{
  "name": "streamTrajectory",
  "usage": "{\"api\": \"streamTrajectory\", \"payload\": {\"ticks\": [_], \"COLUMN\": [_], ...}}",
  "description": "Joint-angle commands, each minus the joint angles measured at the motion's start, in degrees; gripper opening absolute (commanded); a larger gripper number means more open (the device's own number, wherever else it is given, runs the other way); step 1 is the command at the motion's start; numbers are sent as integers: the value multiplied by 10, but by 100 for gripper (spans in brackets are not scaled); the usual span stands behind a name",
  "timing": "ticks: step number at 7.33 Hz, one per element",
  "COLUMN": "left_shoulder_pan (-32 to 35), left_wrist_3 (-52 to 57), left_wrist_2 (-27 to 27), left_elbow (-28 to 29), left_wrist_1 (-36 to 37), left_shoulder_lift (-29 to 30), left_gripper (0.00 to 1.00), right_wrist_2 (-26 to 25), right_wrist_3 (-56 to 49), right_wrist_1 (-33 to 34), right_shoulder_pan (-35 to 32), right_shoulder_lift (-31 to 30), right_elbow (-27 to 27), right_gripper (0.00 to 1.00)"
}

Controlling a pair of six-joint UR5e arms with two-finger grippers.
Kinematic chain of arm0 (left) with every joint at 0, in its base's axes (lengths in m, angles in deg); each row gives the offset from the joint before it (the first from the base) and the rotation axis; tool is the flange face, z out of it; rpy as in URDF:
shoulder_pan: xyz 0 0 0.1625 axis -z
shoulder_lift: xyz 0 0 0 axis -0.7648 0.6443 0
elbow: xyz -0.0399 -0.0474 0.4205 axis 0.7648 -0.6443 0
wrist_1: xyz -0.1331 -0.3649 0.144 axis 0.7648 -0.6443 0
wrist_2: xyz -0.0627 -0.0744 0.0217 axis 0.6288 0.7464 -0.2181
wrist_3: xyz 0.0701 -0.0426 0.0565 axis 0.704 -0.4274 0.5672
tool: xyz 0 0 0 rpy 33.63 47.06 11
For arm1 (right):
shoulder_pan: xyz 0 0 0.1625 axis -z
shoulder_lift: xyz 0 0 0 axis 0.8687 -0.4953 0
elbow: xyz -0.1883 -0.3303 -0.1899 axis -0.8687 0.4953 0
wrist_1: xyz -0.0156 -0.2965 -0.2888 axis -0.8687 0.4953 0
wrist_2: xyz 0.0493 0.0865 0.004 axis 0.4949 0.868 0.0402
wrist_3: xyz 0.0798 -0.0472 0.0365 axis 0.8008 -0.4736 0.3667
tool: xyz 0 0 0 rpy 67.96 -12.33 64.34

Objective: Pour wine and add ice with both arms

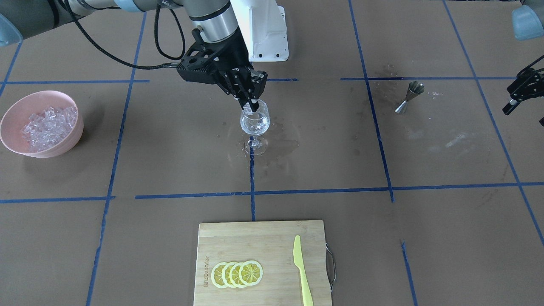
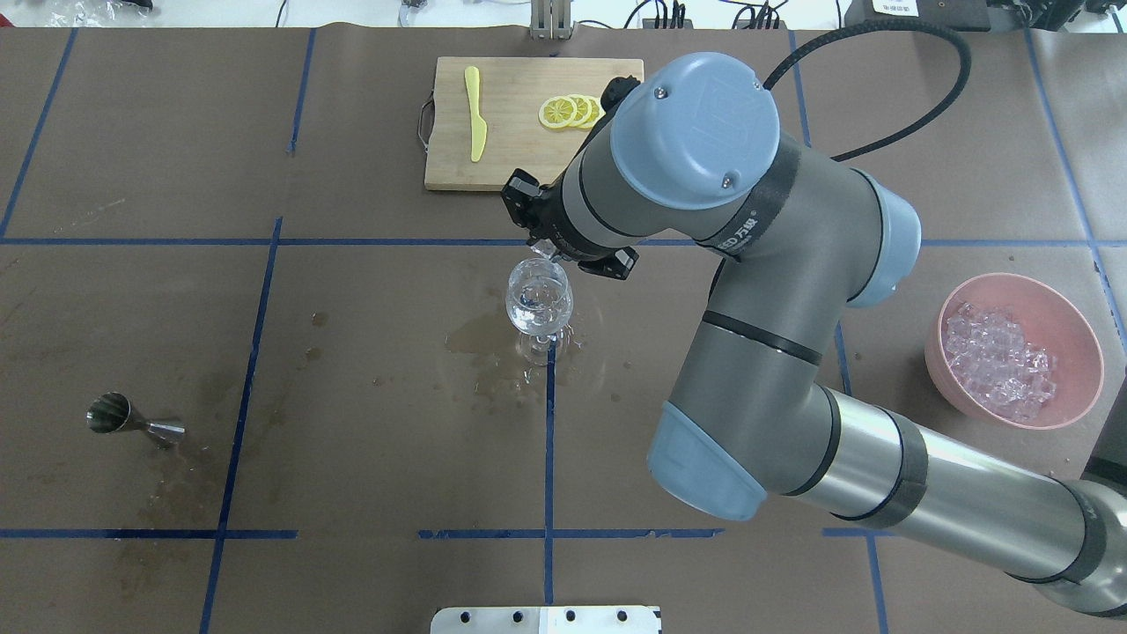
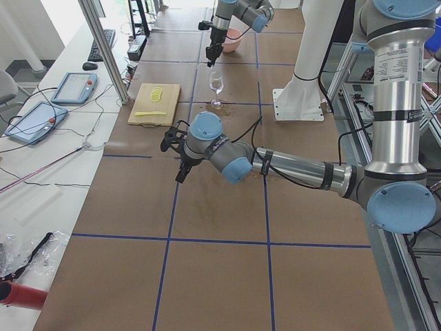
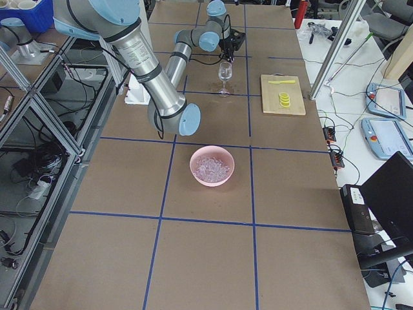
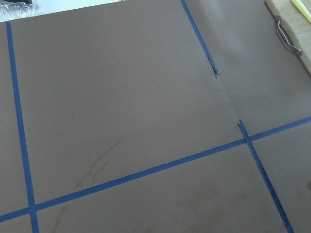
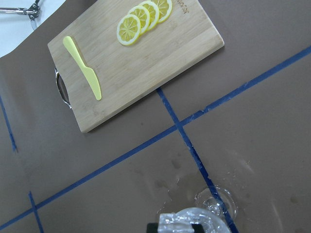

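A clear wine glass [image 1: 255, 124] stands at the table's middle and holds clear liquid; it also shows in the overhead view [image 2: 539, 304]. My right gripper [image 1: 253, 105] hangs just over its rim, shut on one ice cube [image 6: 186, 221] that shows between the fingertips in the right wrist view. A pink bowl [image 1: 12, 111] of ice cubes [image 1: 49, 124] sits on my right side, also in the overhead view [image 2: 1085, 345]. My left gripper [image 1: 525, 114] hovers open and empty over the left part of the table, away from the glass.
A steel jigger [image 1: 411, 97] lies on my left side on wet, stained paper. A wet patch [image 2: 480, 348] surrounds the glass's foot. A bamboo cutting board [image 1: 259, 240] with lemon slices [image 1: 237, 274] and a yellow knife [image 1: 302, 272] lies across the table.
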State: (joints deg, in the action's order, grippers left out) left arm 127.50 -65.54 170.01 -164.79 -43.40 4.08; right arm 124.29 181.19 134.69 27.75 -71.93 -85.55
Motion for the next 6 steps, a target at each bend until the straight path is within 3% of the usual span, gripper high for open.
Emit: {"api": "streamTrajectory", "payload": {"ticks": [1,2,3,4,6], "left_shoulder_pan": [0,0,0,1,0], "left_wrist_3": [0,0,0,0,0], "left_wrist_2": [0,0,0,0,0], "left_elbow": [-1,-3,-3,-3,-1], "left_wrist_1": [0,0,0,0,0], "left_shoulder_lift": [0,0,0,0,0], "left_gripper": [100,100,100,100,100], "right_wrist_2": [-4,-4,-4,-4,4], "right_wrist_3": [2,2,2,0,-5], "right_wrist_1": [1,2,1,1,3], "right_shoulder_pan": [15,17,17,17,0], "right_shoulder_lift": [-1,-1,0,-2,-9], "right_elbow": [3,1,3,3,-1], "right_gripper": [9,19,38,95,100]}}
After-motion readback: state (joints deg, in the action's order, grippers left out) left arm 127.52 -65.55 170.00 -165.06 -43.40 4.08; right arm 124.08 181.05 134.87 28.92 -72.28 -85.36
